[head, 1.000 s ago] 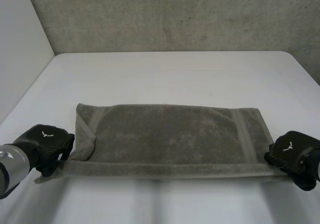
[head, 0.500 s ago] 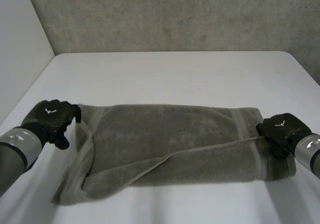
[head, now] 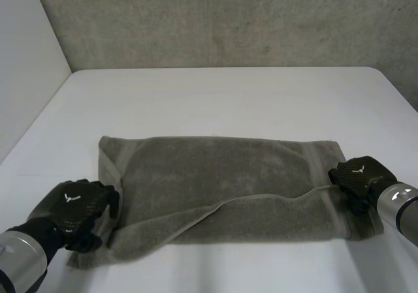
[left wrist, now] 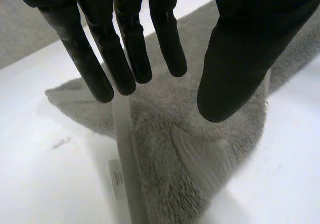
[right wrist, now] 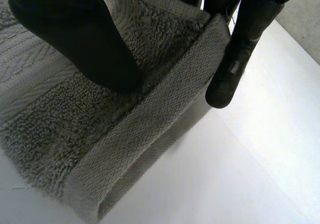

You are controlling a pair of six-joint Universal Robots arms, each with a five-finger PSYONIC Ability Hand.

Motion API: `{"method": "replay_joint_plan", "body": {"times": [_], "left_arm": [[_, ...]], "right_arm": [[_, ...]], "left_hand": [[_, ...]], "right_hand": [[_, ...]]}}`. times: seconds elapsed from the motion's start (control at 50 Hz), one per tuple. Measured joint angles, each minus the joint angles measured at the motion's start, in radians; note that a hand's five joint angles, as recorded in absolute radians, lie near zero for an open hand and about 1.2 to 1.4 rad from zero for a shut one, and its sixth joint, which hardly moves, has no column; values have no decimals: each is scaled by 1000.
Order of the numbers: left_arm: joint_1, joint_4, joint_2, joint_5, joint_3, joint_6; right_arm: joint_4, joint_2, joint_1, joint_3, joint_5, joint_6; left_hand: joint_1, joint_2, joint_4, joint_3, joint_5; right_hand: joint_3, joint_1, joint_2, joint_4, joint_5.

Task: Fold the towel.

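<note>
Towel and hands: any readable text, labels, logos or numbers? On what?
No word or number is legible.
Small white tag on the hem of the towel, by the fingertips of the left hand: print too small to read.
White emblem on the back of the left hand, and one on the right hand: a mark, no letters.

Grey terry towel (head: 222, 188) on a smooth white counter (head: 228, 104).
The towel is looped cloth pile, rough and matt, with a flatter woven band (right wrist: 165, 109) along its edge and a small white label (left wrist: 116, 176) by the hem. The counter has a faint sheen. My left robot hand (head: 75, 208) and right robot hand (head: 359, 175) are black, with a fine weave pattern on their backs and smooth, dull fingers (left wrist: 125, 49). The wall (head: 228, 19) behind looks like rough grey concrete.
</note>
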Motion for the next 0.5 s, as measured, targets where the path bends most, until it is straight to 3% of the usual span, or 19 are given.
{"method": "replay_joint_plan", "body": {"times": [0.5], "left_arm": [[5,148,-207,-6,-13,112]], "right_arm": [[-1,-1,-5,15,-1,-1]], "left_hand": [[-83,-93,-94,-94,-92]], "right_hand": [[0,0,0,0,0]]}}
